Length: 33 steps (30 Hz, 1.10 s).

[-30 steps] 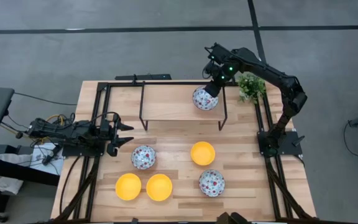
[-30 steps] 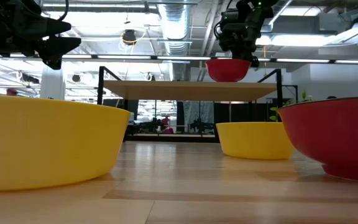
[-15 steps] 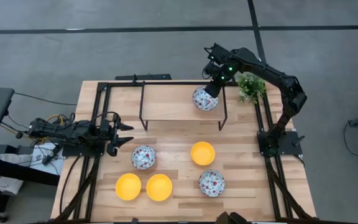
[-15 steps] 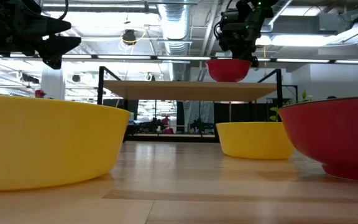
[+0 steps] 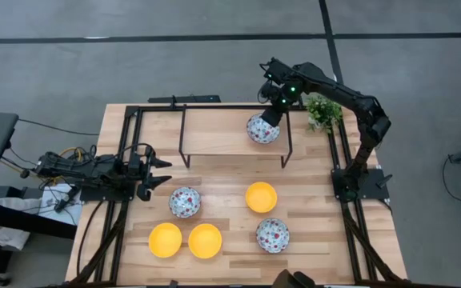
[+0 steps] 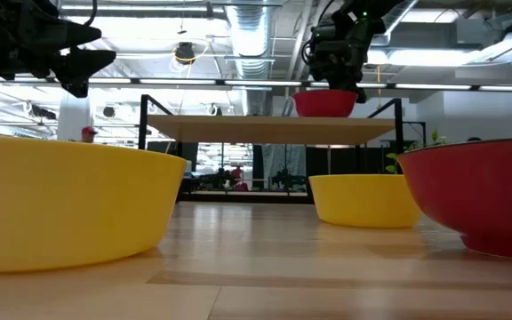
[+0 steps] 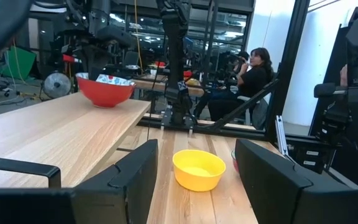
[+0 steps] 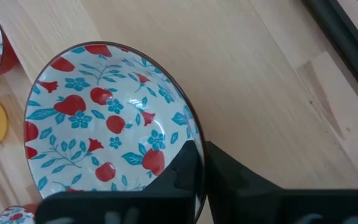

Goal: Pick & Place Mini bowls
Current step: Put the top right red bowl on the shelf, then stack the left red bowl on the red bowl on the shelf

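The floral mini bowl point(image 5: 262, 129) sits on the raised wooden shelf point(image 5: 214, 132), close to that shelf's right end, with its rim pinched between the fingers of the right gripper point(image 5: 271, 114); the right wrist view shows one dark finger inside the bowl and the other outside against the wall. The likely trouble here is in the letting go: the bowl sits near the shelf's edge, so if the fingers drag on the rim as they part or lift, it could tip or slide off onto the table point(image 5: 310, 200) below. A rim pinch is also a weak hold, and the bowl could twist if it is raised again. Counting bowls, there are six: three floral ones, with this one on the shelf, a second floral bowl point(image 5: 185, 202) and a third floral bowl point(image 5: 272, 234) on the table, and three yellow bowls point(image 5: 261, 197), all on the table. The left gripper point(image 5: 157, 174) waits at the table's left edge, fingers spread and empty.
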Each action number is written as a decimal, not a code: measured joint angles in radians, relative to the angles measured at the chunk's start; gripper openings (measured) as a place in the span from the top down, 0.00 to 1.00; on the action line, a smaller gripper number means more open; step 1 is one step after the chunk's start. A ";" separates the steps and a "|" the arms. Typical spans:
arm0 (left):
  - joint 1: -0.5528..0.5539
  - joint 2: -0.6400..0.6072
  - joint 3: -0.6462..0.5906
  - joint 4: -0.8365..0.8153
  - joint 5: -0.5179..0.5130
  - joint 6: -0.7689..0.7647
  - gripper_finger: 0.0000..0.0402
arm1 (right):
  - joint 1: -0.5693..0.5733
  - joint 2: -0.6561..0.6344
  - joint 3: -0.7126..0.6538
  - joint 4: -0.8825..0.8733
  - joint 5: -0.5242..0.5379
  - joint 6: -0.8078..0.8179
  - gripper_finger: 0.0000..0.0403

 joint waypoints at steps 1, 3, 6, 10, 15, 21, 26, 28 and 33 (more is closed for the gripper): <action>0.000 0.000 0.000 0.000 0.000 0.000 0.47 | -0.001 0.001 0.000 -0.001 -0.001 0.000 0.96; 0.000 0.000 0.000 0.000 -0.001 0.000 0.47 | -0.001 0.002 0.000 0.000 0.001 -0.006 0.94; 0.000 0.000 0.000 0.000 -0.002 0.000 0.47 | -0.001 0.002 0.000 0.004 0.001 -0.008 0.91; 0.000 0.000 0.000 0.000 -0.002 0.000 0.47 | -0.001 0.002 0.000 0.001 0.001 -0.008 0.87; 0.000 0.000 0.000 0.000 -0.002 0.000 0.47 | -0.001 0.002 0.000 -0.002 0.015 -0.012 0.84; 0.000 0.000 0.000 0.000 -0.002 0.000 0.47 | -0.001 0.002 0.020 -0.026 0.021 -0.036 0.81; 0.000 0.000 0.000 0.000 -0.001 0.000 0.47 | -0.002 0.002 0.076 -0.035 0.049 -0.051 0.78; 0.000 0.000 0.000 0.000 -0.001 0.000 0.47 | -0.002 0.002 0.104 -0.048 0.049 -0.052 0.77; 0.000 0.000 0.000 0.000 -0.001 0.004 0.47 | -0.001 0.002 0.202 -0.115 0.087 -0.052 0.77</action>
